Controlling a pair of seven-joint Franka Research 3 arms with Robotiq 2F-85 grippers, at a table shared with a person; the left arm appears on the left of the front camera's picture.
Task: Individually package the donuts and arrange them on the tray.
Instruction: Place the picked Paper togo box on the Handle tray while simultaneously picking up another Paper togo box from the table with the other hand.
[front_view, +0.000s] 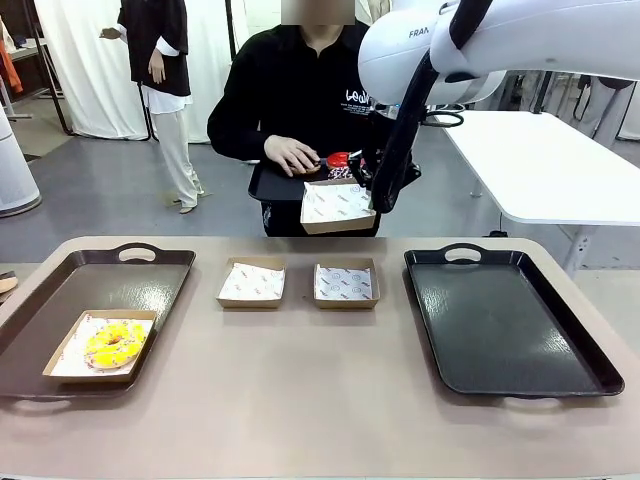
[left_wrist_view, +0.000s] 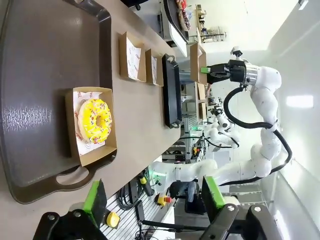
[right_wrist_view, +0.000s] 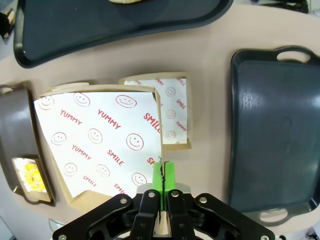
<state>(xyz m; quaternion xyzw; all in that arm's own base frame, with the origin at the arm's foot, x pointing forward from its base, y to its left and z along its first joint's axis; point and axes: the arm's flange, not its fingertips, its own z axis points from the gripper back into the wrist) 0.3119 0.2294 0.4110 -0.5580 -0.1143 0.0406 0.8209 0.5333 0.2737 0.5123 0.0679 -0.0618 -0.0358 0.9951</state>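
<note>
Yellow donut (front_view: 113, 343) boxed on the brown tray (front_view: 60, 265), one done | red donut (front_view: 339, 159) and others unpacked on the person's tray (front_view: 275, 188) | right fingers (right_wrist_view: 170, 172) pinching a raised box (front_view: 337, 205) by its wall | left fingers (left_wrist_view: 95, 197) spread, empty | two empty boxes (front_view: 252, 283) on the bench (front_view: 320, 400) | liner (right_wrist_view: 100, 135) reads YUMMY, SMILE

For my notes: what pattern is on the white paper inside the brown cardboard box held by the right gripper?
White paper: red smileys, YUMMY, SMILE; right wrist view.
</note>
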